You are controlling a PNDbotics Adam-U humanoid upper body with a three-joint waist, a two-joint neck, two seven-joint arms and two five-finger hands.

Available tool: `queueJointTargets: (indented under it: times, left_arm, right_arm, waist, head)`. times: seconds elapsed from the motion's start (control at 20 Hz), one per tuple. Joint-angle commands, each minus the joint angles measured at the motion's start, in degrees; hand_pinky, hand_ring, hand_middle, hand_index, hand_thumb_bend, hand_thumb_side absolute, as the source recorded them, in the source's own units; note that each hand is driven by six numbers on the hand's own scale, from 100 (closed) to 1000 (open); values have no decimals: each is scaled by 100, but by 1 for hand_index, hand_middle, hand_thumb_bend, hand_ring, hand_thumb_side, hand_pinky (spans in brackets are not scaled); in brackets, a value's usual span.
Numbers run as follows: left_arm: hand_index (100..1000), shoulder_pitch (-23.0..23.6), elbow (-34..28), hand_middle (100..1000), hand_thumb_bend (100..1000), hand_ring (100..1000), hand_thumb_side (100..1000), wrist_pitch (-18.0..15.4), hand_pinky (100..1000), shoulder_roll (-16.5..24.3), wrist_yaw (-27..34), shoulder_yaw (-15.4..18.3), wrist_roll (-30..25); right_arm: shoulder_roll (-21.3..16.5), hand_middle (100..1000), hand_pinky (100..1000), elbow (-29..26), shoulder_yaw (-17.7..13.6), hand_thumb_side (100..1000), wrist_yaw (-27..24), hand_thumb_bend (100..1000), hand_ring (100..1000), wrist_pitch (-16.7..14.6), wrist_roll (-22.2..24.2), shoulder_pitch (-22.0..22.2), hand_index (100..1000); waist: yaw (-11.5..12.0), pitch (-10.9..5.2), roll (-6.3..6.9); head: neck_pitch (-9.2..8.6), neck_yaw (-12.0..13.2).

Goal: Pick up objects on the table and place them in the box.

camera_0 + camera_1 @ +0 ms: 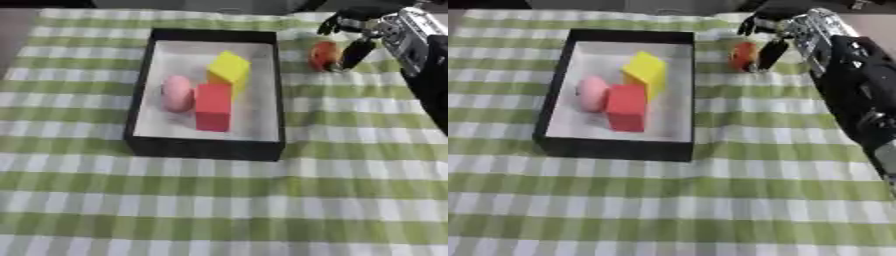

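An orange-red rounded object [323,55] lies on the checked cloth just right of the black box [210,148]. My right hand [357,35] reaches in from the upper right and hovers over it. The thumb [355,53] stands against the object's right side. The fingers [752,24] curve above and behind its top, apart from it. Inside the box, on its white floor, lie a yellow block [229,69], a pink egg-shaped thing [178,93] and a red block [213,107]. My left hand shows in no view.
A green and white checked cloth [219,205] covers the table and stretches wide in front of the box. My black and silver right forearm [855,85] runs down the right side of the right eye view.
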Motion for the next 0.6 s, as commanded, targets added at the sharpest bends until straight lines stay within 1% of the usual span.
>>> queueJointTargets:
  times: [0.05, 0.15, 0.2, 0.3, 0.35, 0.4, 0.45, 0.5, 0.6]
  left_arm:
    - [848, -46, -105, 768, 590, 709, 421, -12, 727, 127, 0, 29, -7]
    - [847, -45, -101, 768, 590, 709, 421, -14, 727, 124, 1, 30, -6]
    - [847, -46, -101, 768, 589, 709, 421, -16, 727, 122, 0, 30, -7]
    - [847, -39, -100, 768, 589, 709, 422, -19, 727, 115, 0, 32, -7]
    - [848, -27, -98, 768, 589, 709, 422, -19, 727, 113, 0, 35, -5]
    - [848, -11, -95, 768, 588, 709, 423, -20, 727, 112, 0, 41, 0]
    - [848, 6, -91, 768, 588, 709, 423, -21, 727, 110, 0, 47, 7]
    - [847, 24, -86, 768, 588, 709, 424, -22, 728, 110, 0, 51, 13]
    - [848, 51, -80, 768, 588, 709, 423, -26, 728, 115, -6, 53, 18]
  right_arm:
    - [-95, 708, 882, 89, -80, 100, 110, 404, 823, 39, -53, -68, 799]
    - [-78, 706, 880, 123, -87, 100, 93, 401, 822, 42, -19, -67, 796]
    - [-66, 697, 875, 134, -87, 100, 82, 386, 813, 36, 0, -65, 787]
    - [-46, 660, 865, 147, -85, 100, 37, 329, 797, 14, 36, -62, 756]
    - [-43, 651, 863, 140, -77, 100, 8, 317, 794, 0, 47, -69, 749]
    - [-43, 624, 857, 120, -67, 100, -28, 285, 782, -19, 51, -79, 725]
    - [-46, 612, 853, 91, -55, 100, -76, 275, 773, -38, 54, -90, 714]
    - [-52, 572, 843, 52, -41, 100, -132, 271, 751, -50, 49, -105, 676]
    - [-68, 555, 837, -40, -10, 100, -249, 254, 738, -49, 2, -130, 662]
  waist:
    - [-2, -7, 0]
    - [-1, -7, -2]
    - [3, -6, -2]
    - [5, -9, -1]
    - [1, -15, 0]
    - [-9, -25, -2]
    - [-22, -35, -5]
    - [-37, -49, -9]
    - [-66, -80, -18]
  head:
    - [-110, 31]
    - [-141, 38]
    - [-147, 36]
    - [-124, 28]
    - [-99, 27]
    - [-57, 33]
    - [-16, 43]
    - [27, 55]
    - [99, 79]
